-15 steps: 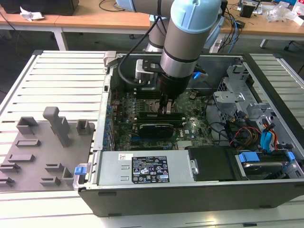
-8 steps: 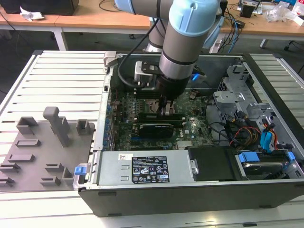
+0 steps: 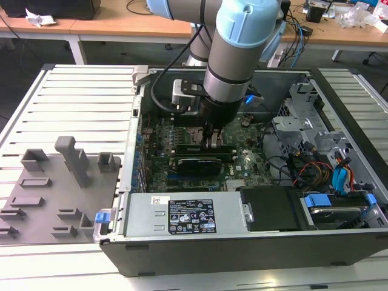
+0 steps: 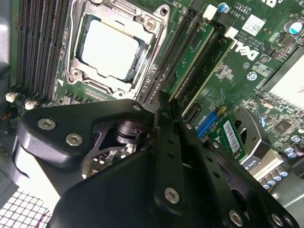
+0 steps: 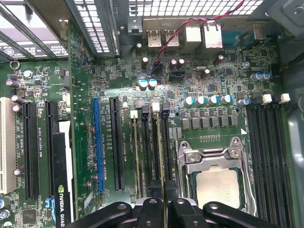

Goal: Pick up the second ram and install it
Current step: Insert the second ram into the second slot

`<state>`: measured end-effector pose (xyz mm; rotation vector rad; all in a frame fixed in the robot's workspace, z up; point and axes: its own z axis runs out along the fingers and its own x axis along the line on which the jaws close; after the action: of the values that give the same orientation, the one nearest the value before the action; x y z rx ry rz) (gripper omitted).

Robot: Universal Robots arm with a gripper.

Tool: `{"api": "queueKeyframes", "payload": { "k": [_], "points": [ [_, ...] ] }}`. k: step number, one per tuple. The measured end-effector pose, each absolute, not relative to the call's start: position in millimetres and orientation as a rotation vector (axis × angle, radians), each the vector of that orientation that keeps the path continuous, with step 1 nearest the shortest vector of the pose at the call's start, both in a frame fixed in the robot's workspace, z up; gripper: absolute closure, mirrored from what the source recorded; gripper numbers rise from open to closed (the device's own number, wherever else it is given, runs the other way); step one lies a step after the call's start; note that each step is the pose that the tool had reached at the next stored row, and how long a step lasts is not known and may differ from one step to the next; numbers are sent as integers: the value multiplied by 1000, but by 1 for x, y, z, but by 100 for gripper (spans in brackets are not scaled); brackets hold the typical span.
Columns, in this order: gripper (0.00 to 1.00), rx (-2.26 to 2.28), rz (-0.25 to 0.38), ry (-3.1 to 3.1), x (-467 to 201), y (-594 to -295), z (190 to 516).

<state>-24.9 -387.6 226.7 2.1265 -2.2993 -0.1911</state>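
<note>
My gripper (image 3: 212, 142) reaches down into the open computer case, over the memory slots beside the processor socket (image 5: 216, 183). In both wrist views the black fingers (image 5: 151, 205) stand close together on a thin green stick, the second ram (image 5: 164, 156). It stands on edge in the second black slot from the socket. In the second wrist view the second ram (image 4: 194, 57) runs away from my gripper (image 4: 166, 100), lying along its slot. Another green stick (image 4: 214, 70) sits in a slot farther from the socket (image 4: 111, 50). I cannot tell whether the white end clips have closed.
A grey plastic fixture (image 3: 57, 182) with upright blocks lies outside the case at the exterior view's left. Inside are a black graphics card (image 3: 197, 163), a power supply (image 3: 182, 215), drive cages and cable bundles (image 3: 315, 163). The case walls (image 3: 136, 121) surround the board.
</note>
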Motion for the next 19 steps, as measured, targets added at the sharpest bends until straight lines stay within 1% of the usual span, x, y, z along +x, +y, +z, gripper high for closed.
{"api": "queueKeyframes", "payload": {
  "k": [10,12,13,14,15,17,19],
  "points": [
    [86,2129,-190,-2296,-25,-388,224],
    [85,2130,-190,-2296,-25,-388,223],
    [79,2130,-190,-2296,-25,-388,223],
    [79,2129,-189,-2295,-25,-388,224],
    [79,2129,-189,-2295,-25,-388,225],
    [79,2126,-182,-2293,-25,-385,240],
    [79,2117,-159,-2285,-25,-375,255]
  ]
}}
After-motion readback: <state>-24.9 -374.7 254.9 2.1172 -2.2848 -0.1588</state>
